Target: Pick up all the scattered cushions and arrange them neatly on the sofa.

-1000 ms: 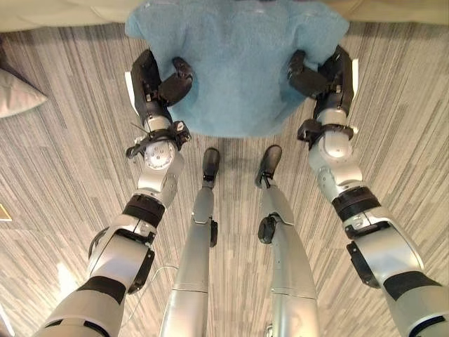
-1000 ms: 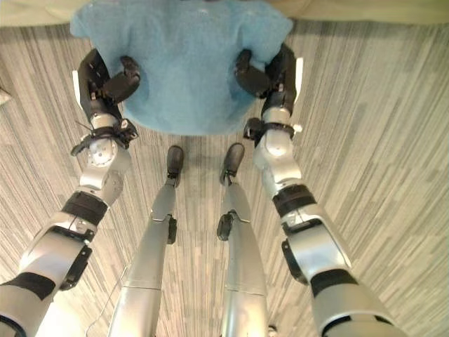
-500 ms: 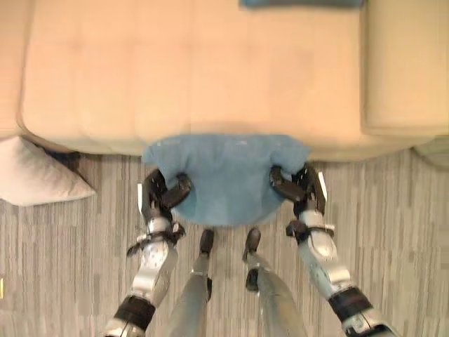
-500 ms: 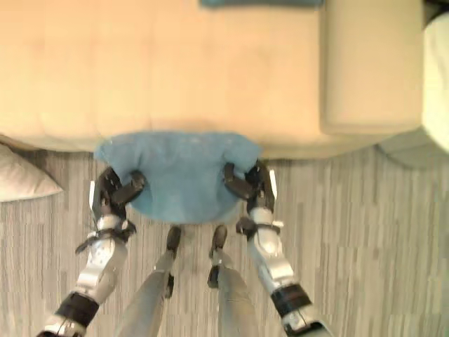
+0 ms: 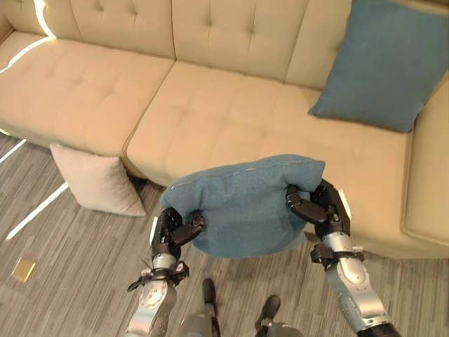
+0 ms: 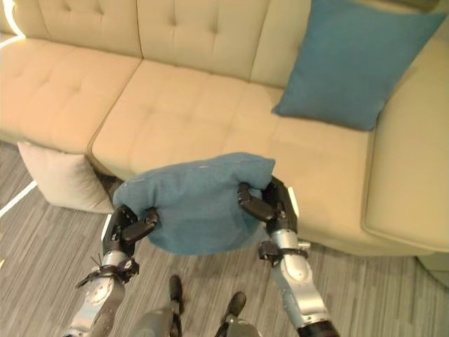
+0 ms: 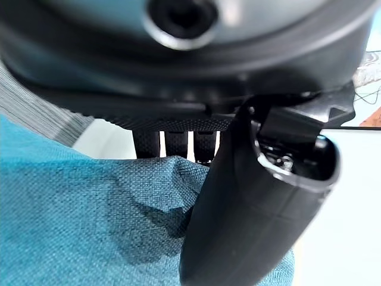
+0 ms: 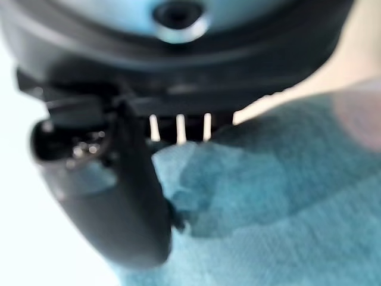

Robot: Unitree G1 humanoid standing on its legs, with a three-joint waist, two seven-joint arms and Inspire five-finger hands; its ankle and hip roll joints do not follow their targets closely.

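Both hands, left hand [image 5: 170, 228] and right hand [image 5: 324, 208], are clamped on the ends of the teal cushion [image 5: 242, 203], held crosswise; the sofa seat [image 5: 231, 119] lies just beyond.

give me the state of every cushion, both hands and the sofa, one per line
held blue cushion: off the floor, gripped at both sides, in front of the sofa seat
left hand: shut on the held blue cushion
right hand: shut on the held blue cushion
second blue cushion: on the sofa, leaning against the backrest
beige cushion: on the floor, against the sofa front
sofa: seat mostly bare
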